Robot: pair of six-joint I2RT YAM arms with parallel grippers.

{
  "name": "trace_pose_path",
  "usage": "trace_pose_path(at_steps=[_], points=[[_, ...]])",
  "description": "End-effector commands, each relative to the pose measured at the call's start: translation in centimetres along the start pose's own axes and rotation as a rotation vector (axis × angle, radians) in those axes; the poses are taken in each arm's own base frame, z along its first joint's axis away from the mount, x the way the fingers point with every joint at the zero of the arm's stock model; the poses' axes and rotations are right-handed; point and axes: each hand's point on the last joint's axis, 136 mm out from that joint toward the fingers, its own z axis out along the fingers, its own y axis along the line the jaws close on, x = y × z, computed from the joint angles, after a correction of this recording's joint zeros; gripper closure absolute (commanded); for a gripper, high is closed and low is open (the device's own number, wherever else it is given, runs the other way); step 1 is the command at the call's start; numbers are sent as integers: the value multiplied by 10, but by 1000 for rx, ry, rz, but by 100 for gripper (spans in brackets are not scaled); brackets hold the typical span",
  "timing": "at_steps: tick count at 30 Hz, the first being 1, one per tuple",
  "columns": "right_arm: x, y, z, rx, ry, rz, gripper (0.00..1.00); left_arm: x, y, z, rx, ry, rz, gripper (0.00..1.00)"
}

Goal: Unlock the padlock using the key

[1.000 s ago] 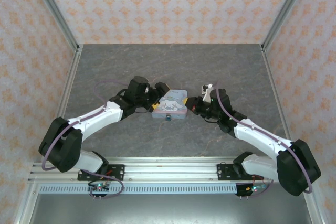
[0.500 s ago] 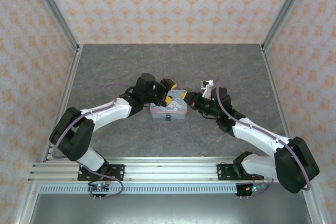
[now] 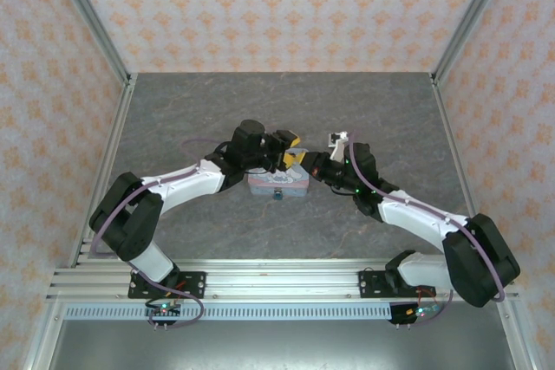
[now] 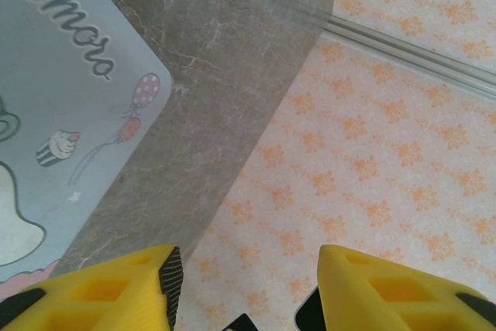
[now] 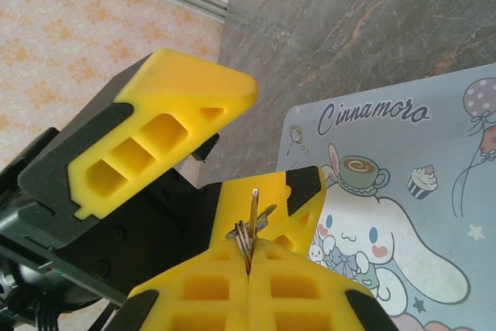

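The key [image 5: 253,205], thin and pale gold on a small ring, sticks up from my right gripper [image 5: 249,247], which is shut on it. In the top view that right gripper [image 3: 311,165] hovers at the right far corner of the pastel cartoon tin [image 3: 279,181]. The tiny blue padlock [image 3: 277,195] hangs at the tin's near edge. My left gripper [image 3: 290,150] is over the tin's far end, close to the right one. Its yellow fingers [image 5: 167,122] stand apart with nothing between them. In the left wrist view the left gripper [image 4: 244,292] is open beside the tin [image 4: 62,98].
The grey marble-look table [image 3: 277,110] is walled by orange-patterned panels [image 3: 277,6] with aluminium posts at the corners. An aluminium rail [image 3: 277,279] runs along the near edge by the arm bases.
The left arm has swung right and forward over the tin's far end, towards the right gripper, and its jaws have narrowed. The right gripper edged slightly left, still holding the key.
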Motion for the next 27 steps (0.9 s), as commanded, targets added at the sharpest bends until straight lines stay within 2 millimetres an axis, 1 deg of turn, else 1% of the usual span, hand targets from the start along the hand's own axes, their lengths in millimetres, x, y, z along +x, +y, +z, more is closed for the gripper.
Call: trace_pose_path(at_steps=[1,8,13,17,19,22,26,27], points=[[-18,21,0,-61,-56,-52,100,7,-15,2,37,19,3,53],[-21,19,-3,-60,-69,-45,100,2,-3,2,11,-1,-7,59],[-23,15,-5,-54,-77,-33,100,-1,3,2,-4,-12,-12,67],[-24,14,-6,-55,-81,-29,100,-1,4,3,-9,-13,-13,75],[-24,14,-6,-56,-82,-27,100,-1,4,3,-10,-16,-14,77],[-24,13,-6,-55,-81,-25,100,-1,4,3,-11,-17,-12,83],[-24,12,-6,-52,-83,-23,100,-2,5,4,-17,-20,-8,98],[-24,11,-7,-43,-86,-17,99,-3,7,5,-19,-22,-6,100]])
